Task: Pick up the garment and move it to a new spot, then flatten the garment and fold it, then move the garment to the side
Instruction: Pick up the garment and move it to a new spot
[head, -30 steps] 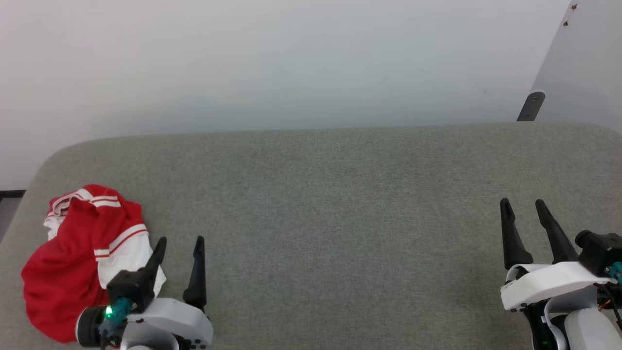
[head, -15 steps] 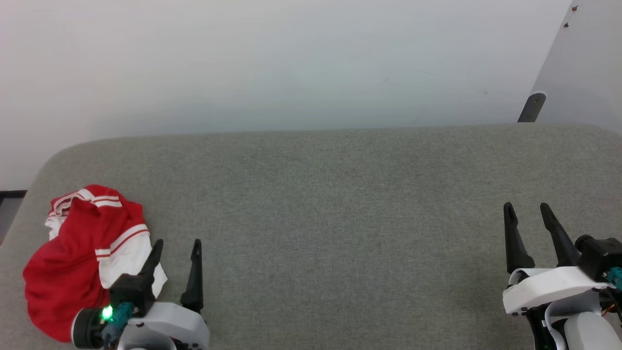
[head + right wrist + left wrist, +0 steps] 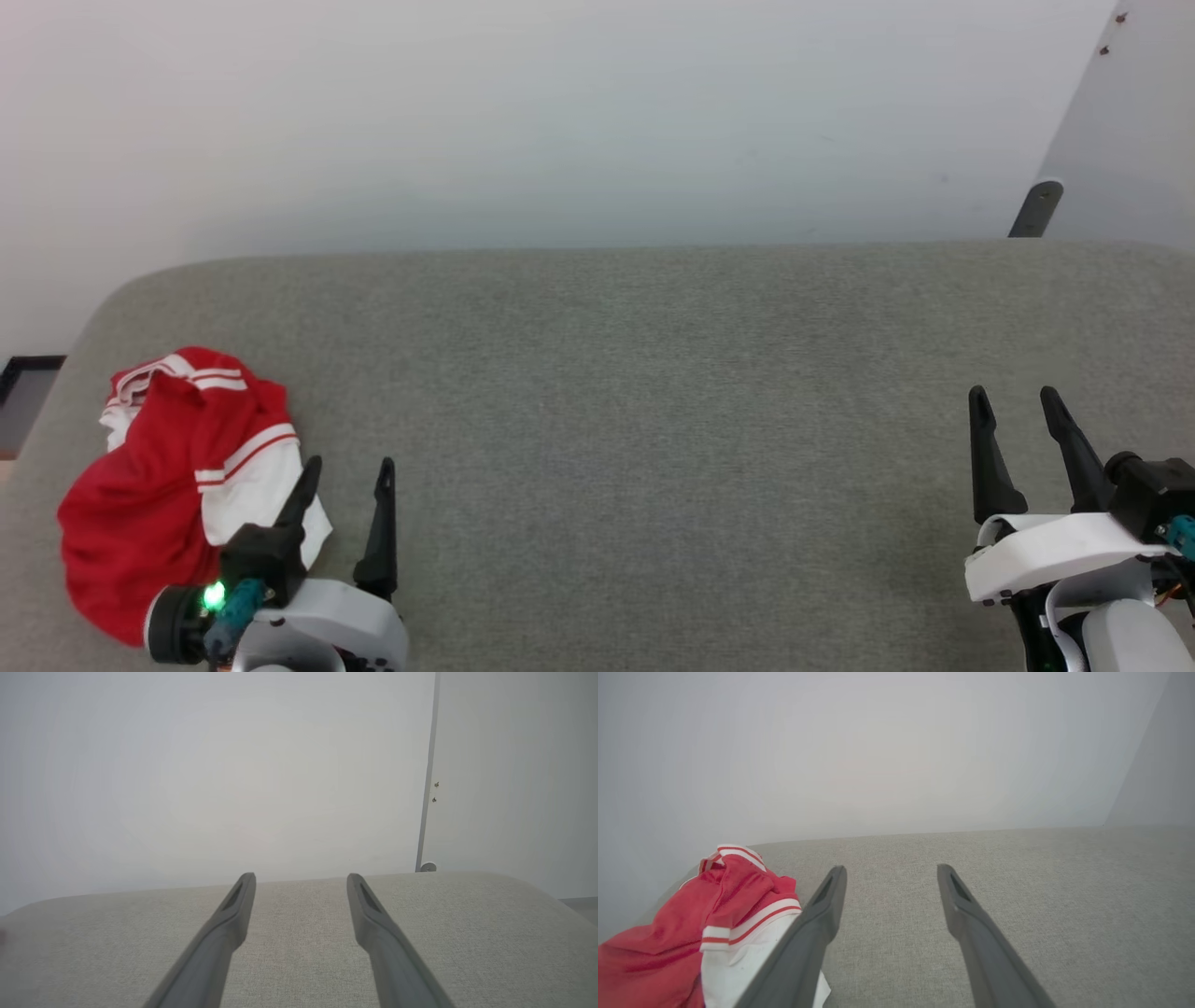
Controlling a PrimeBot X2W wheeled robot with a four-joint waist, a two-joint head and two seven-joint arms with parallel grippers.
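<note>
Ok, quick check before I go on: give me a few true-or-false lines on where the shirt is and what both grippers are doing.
1. The garment lies bunched at the left end of the grey surface. True.
2. The left gripper is shut on the garment. False: it is open and empty, just right of the heap.
3. The right gripper is open and empty. True.
4. The garment is already folded flat. False: it is a crumpled heap.

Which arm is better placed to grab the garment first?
Left. The left gripper, open, sits right beside the crumpled garment; the right gripper, also open, is far across the grey surface.
</note>
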